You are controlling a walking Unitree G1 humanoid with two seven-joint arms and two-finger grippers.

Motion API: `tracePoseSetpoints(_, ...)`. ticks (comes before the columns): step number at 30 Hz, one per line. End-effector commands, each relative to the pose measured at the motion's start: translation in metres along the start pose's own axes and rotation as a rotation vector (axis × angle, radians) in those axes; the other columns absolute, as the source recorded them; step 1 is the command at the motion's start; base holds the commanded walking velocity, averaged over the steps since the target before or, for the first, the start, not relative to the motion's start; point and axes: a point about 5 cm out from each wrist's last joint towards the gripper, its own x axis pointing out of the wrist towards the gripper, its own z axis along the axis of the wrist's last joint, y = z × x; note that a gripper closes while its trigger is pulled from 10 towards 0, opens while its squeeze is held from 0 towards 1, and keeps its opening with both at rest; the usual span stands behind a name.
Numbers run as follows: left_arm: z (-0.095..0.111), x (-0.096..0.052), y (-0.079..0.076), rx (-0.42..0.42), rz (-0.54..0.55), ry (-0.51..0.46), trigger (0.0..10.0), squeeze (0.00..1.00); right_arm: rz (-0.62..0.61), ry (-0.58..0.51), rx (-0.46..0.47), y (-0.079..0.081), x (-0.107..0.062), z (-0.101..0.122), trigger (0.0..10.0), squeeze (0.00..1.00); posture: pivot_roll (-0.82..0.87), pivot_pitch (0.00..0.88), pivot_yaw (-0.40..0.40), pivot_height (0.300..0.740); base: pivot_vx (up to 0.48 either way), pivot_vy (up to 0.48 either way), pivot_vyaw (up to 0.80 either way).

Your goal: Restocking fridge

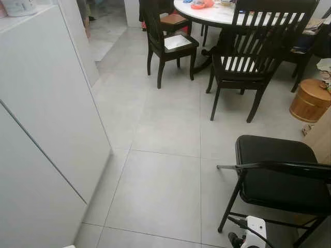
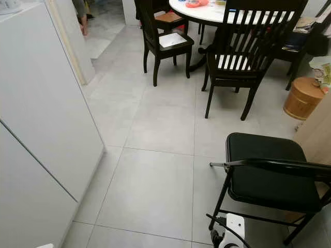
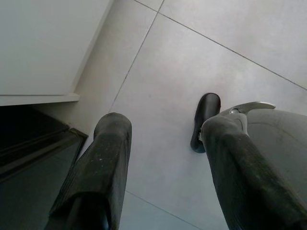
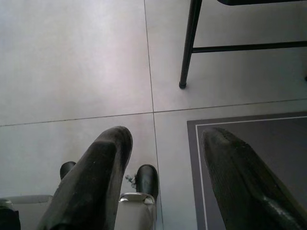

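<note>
Both grippers hang low over the pale tiled floor (image 1: pixel 165 124), and nothing sits between their fingers: the left gripper (image 3: pixel 165 158) has its two black fingers spread apart, and the right gripper (image 4: pixel 165 163) is spread likewise.

Largest in the head views is the white cabinet (image 1: pixel 46 119), filling the left side of the frame from top to bottom, its doors apparently shut and a thin seam slanting across its front. In the left wrist view its lower edge shows at upper left, so the left arm looks the nearer one for reaching a door.

Next comes the dark dining set at the upper right, then the black folding chair (image 1: pixel 282 175) at lower right. Smaller still, a round wooden tub (image 1: pixel 309 99) stands at the right edge.

No goods to stock can be made out.
</note>
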Motion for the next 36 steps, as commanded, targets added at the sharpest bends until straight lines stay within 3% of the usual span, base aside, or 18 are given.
tracePoseSetpoints(1, -0.001, 0.000, 0.003, 0.022, 0.010, 0.012, 10.0, 0.00, 0.002, 0.016, -0.001, 0.000, -0.001, -0.005, 10.0, 0.00, 0.10, 0.000, 0.000, 0.740, 0.000, 0.000, 0.00)
tracePoseSetpoints(12, -0.002, 0.000, 0.002, 0.015, 0.008, 0.017, 10.0, 0.00, -0.009, 0.017, 0.001, -0.009, -0.002, -0.004, 10.0, 0.00, 0.10, 0.001, -0.009, 0.740, 0.000, 0.000, 0.00)
tracePoseSetpoints(17, -0.003, 0.000, 0.002, -0.002, 0.010, 0.018, 10.0, 0.00, -0.029, 0.009, 0.009, -0.022, -0.004, 0.001, 10.0, 0.00, 0.09, 0.018, -0.006, 0.740, 0.000, 0.000, 0.00)
tracePoseSetpoints(24, -0.001, 0.000, 0.000, -0.007, 0.009, 0.013, 10.0, 0.00, -0.030, 0.004, 0.007, -0.024, -0.004, 0.004, 10.0, 0.00, 0.09, 0.024, -0.006, 0.740, 0.000, 0.000, 0.00)
tracePoseSetpoints(28, 0.000, 0.000, 0.000, -0.008, 0.009, 0.008, 10.0, 0.00, -0.011, -0.002, 0.011, -0.007, 0.000, 0.007, 10.0, 0.00, 0.09, 0.033, -0.004, 0.740, 0.000, 0.000, 0.00)
tracePoseSetpoints(36, -0.001, 0.000, 0.000, -0.010, 0.010, 0.011, 10.0, 0.00, -0.004, 0.005, 0.004, 0.001, 0.001, 0.004, 10.0, 0.00, 0.09, 0.033, -0.009, 0.740, 0.000, 0.000, 0.00)
